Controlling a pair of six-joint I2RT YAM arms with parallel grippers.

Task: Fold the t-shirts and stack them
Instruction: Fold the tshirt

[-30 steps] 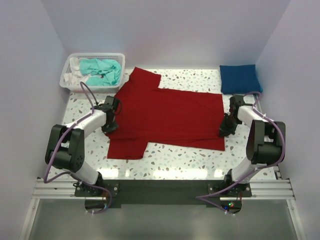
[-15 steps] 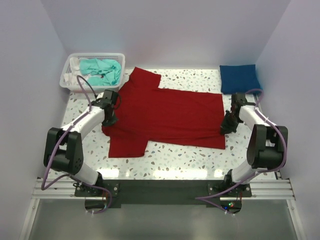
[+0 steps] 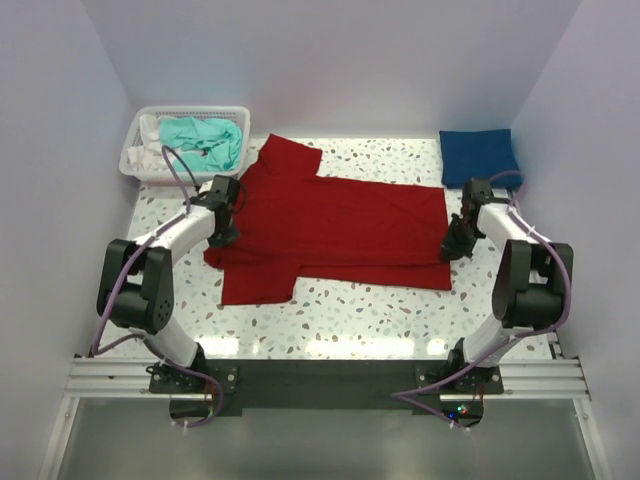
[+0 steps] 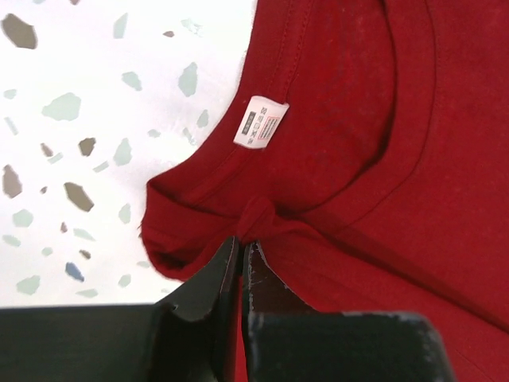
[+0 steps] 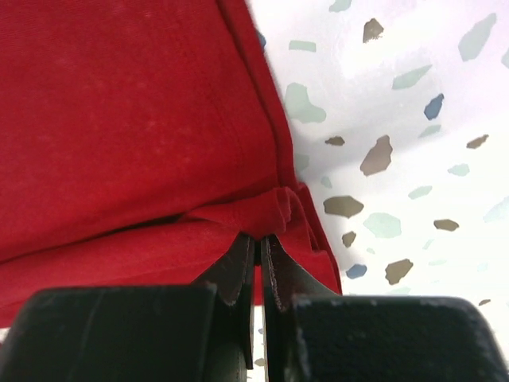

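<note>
The deep red t-shirt [image 3: 340, 225] lies spread sideways across the table, its collar to the left and its hem to the right. At its left end my left gripper [image 3: 224, 232] is shut on a bunched fold of red cloth beside the collar [image 4: 241, 241], close to the white neck label [image 4: 261, 122]. My right gripper [image 3: 455, 244] is shut on a pinched fold at the shirt's hem edge [image 5: 260, 237]. A royal blue t-shirt [image 3: 480, 157] lies folded at the back right. The teal t-shirt [image 3: 205, 140] sits crumpled in the basket.
The white mesh basket [image 3: 133, 166] stands at the back left corner, with some white cloth beside the teal shirt. Bare speckled tabletop [image 3: 380, 320] runs along the near side. Pale walls close in the left, right and back.
Both grippers have moved toward the far side, keeping their grips. The red shirt's near edge and lower sleeve have been drawn a little away from the table's front.
</note>
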